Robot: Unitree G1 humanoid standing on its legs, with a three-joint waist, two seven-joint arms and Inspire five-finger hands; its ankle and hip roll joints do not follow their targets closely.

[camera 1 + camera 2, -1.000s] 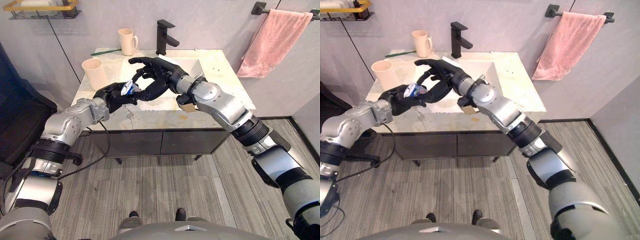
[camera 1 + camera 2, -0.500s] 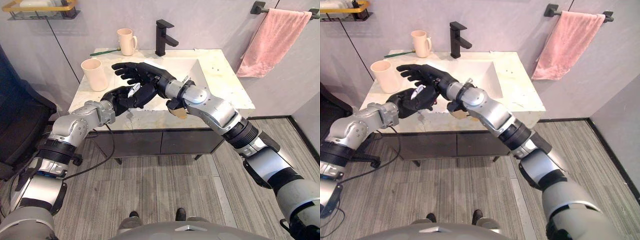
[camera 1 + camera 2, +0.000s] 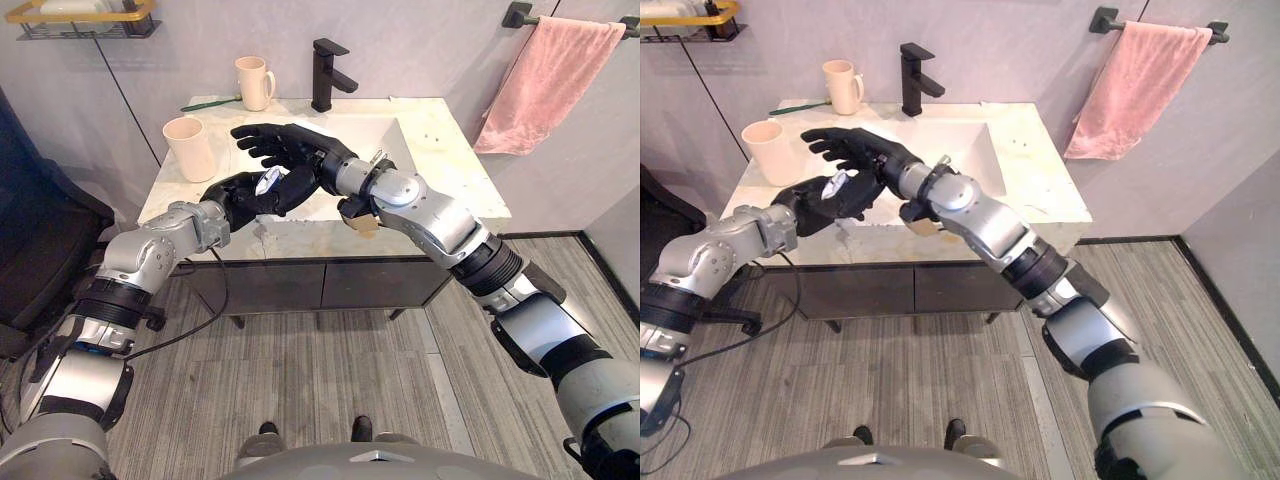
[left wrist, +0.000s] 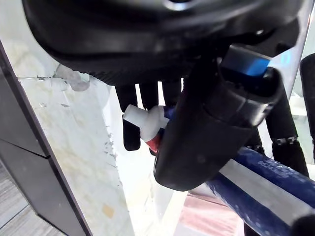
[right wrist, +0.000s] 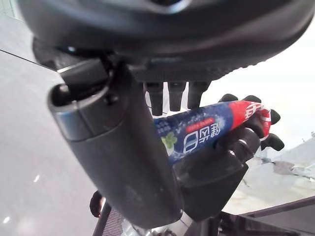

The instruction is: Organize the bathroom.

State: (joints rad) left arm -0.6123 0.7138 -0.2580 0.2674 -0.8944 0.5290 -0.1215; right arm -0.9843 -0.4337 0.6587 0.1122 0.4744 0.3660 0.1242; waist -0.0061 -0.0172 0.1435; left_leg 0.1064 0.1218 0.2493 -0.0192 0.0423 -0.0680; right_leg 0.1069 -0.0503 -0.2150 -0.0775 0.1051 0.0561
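A blue, white and red toothpaste tube [image 3: 266,183] with a white cap [image 4: 143,119] is held over the front left of the marble vanity top [image 3: 445,150]. My left hand [image 3: 236,197] is shut on it, thumb across the tube [image 4: 256,172]. My right hand [image 3: 290,152] reaches in from the right and lies over the left hand with straight, spread fingers [image 3: 252,135], the tube between its thumb and fingers. In the right wrist view the tube [image 5: 206,130] sits in the left hand [image 5: 216,169] just past my right fingers [image 5: 170,96].
A pink cup [image 3: 188,147] stands at the counter's left edge. A cream mug [image 3: 254,82] and a green toothbrush [image 3: 210,102] lie at the back left. The black faucet [image 3: 330,72] stands behind the sink basin [image 3: 365,135]. A pink towel [image 3: 550,85] hangs right; a wall rack [image 3: 85,20] is upper left.
My right hand has swung left over the left hand, covering more of the tube. The left hand with the tube has stayed in nearly the same spot.
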